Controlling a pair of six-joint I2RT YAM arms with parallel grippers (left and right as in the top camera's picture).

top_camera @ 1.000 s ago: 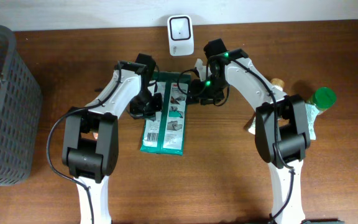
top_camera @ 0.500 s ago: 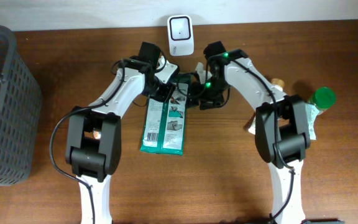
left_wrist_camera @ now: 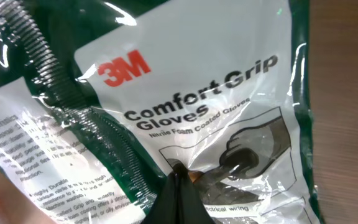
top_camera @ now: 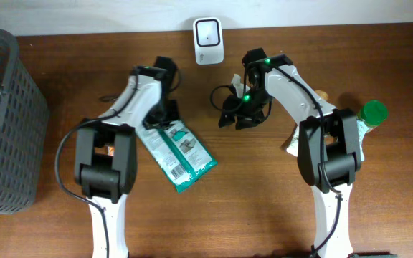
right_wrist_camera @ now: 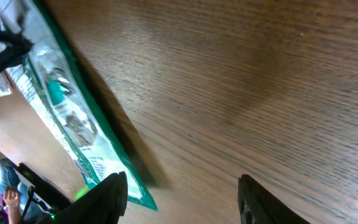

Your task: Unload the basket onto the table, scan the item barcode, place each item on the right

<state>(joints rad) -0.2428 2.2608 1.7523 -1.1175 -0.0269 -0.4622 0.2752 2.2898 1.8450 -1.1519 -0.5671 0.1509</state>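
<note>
A grey mesh basket (top_camera: 6, 122) stands at the far left edge of the overhead frame, on the wooden table (top_camera: 264, 201). Right of it, left of centre, the left gripper (top_camera: 165, 118) points down at the upper-left end of the gloves pack (top_camera: 181, 154). Its jaws are closed to a single point. In the left wrist view that point (left_wrist_camera: 179, 193) sits at the bottom centre, pressed against the clear film of the gloves pack (left_wrist_camera: 197, 93), just below the words "3M Comfort Grip Gloves". Whether any film is pinched between the tips I cannot tell.

The pack lies diagonally just left of the frame's centre, running from upper left down to lower right, printed side up, with its green edge along the lower right end.

The white scanner (top_camera: 208, 31) stands at the top centre against the table's far edge, well apart from the pack.

Right of centre, the right gripper (top_camera: 224, 117) hangs over bare wood between pack and scanner, touching neither. In the right wrist view its jaws stand moderately wide apart (right_wrist_camera: 182, 199), with table grain and a green corner of the pack showing between them, and the gloves pack (right_wrist_camera: 61, 118) stretches along the left side of that frame.

Near the right edge of the overhead frame a green-capped bottle (top_camera: 373, 112) stands beside the right arm's elbow.
</note>
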